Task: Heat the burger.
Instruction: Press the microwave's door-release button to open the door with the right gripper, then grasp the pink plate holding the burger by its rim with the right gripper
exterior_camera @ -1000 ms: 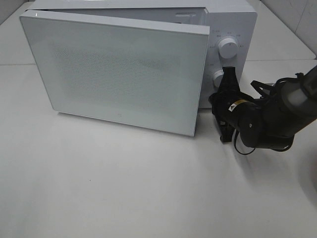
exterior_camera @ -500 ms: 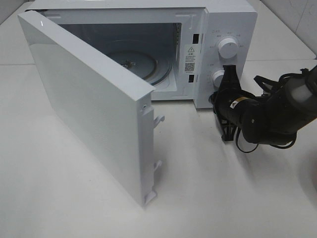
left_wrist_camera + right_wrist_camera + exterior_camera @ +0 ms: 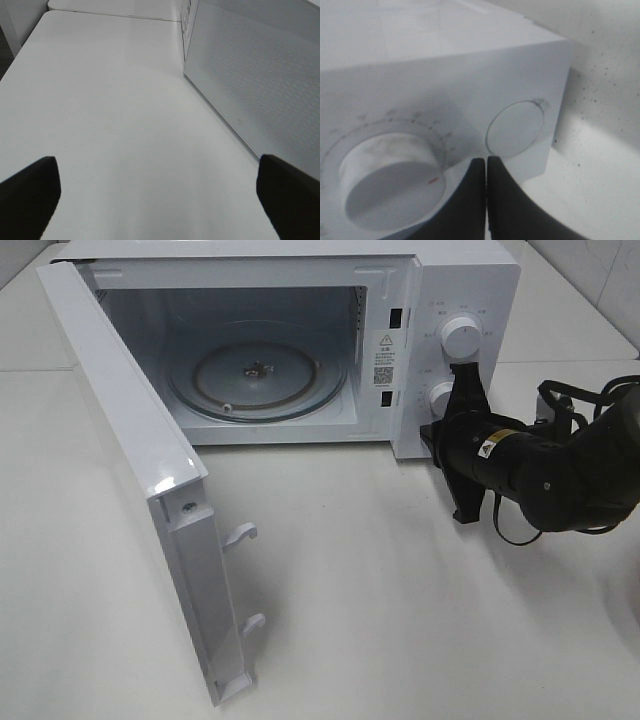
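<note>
Microwave point(image 3: 300, 265) door point(image 3: 130, 440) stands wide open, hinged on the side away from the control panel, with its latch hooks pointing out over the table point(image 3: 400, 620). The cavity is bare: glass turntable point(image 3: 255, 380) only, no food on it. The burger is not in view in any camera, neither in the microwave nor on the table around it, so loading is not yet done.

The right gripper point(image 3: 466, 370) is at the microwave's control panel, below the upper dial point(image 3: 460, 337) and partly covering the lower dial point(image 3: 395, 185). Its jaws are clenched tight, tips together, holding nothing. In the wrist view the tips sit at the panel face between the lower dial and a round flat button point(image 3: 515, 129) at the panel's lower outer corner. Whether they touch the panel I cannot tell. Closed tips make a good poker, so this is likely the end of a door-release press, the door being open already.

The left gripper point(image 3: 157, 167) hangs off the microwave's door side, facing the door's outer face. Its jaws are fully released, spread wide over bare table, nothing between them. It looks parked clear of the door and ready for a pick.
</note>
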